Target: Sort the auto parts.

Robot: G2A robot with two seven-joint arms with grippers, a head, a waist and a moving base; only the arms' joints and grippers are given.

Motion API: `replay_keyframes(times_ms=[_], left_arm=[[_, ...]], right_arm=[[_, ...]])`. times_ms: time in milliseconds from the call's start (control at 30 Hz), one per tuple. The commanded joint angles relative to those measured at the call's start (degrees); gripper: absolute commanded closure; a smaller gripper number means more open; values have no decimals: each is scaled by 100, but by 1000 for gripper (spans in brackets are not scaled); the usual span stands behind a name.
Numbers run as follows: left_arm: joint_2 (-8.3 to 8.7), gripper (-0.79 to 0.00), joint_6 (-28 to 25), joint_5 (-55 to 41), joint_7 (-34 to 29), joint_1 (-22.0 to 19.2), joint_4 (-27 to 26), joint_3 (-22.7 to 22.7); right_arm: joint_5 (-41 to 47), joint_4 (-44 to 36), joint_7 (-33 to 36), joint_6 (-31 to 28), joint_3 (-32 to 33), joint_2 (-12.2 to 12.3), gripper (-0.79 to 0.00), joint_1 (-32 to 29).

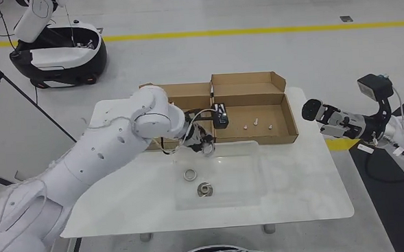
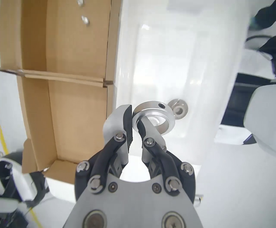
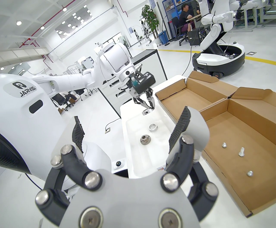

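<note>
I see a shiny ring (image 2: 151, 107) pinched in my left claw (image 2: 134, 121), one finger inside the ring and one outside. It is at the far left part of the clear tray (image 1: 239, 175), near the left box (image 1: 194, 102). Another ring (image 1: 189, 173) and a round part (image 1: 204, 189) lie in the tray, nearer to me. My right claw (image 3: 129, 127) is wide open, off to the right of the table.

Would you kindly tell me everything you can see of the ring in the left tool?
The ring is a silvery, metal-looking collar with a wide bore and a small round hole in its wall. The left tool is shut on it, one finger outside the wall, one inside the bore. It hangs over the tray.
</note>
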Motion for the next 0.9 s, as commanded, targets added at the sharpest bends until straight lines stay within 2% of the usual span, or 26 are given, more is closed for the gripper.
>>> replay_keyframes(times_ms=[0,133,267,400,500,667,800,867], left_arm=[[244,0,-439,-59,545,440,-179,-588],[598,0,-1349,-159,1529,1223,-375,-1591],[810,0,-2188,-230,2540,1870,-544,-2460],[928,0,-2272,-9,3480,2353,-863,-3047],[983,0,-2272,200,4384,2605,-1087,-3302],[1081,0,-2272,801,5991,2806,-1324,-3437],[1185,0,-2272,1471,7732,2849,-1421,-3360],[1233,0,-2272,1872,9018,2847,-1448,-3268]], right_arm=[[0,0,0,0,0,0,-785,0],[0,0,0,0,0,0,-785,0],[0,0,0,0,0,0,-785,0],[0,0,0,0,0,0,-785,0],[0,0,0,0,0,0,-785,0],[0,0,0,0,0,0,-785,0],[0,0,0,0,0,0,-785,0],[0,0,0,0,0,0,-785,0]])
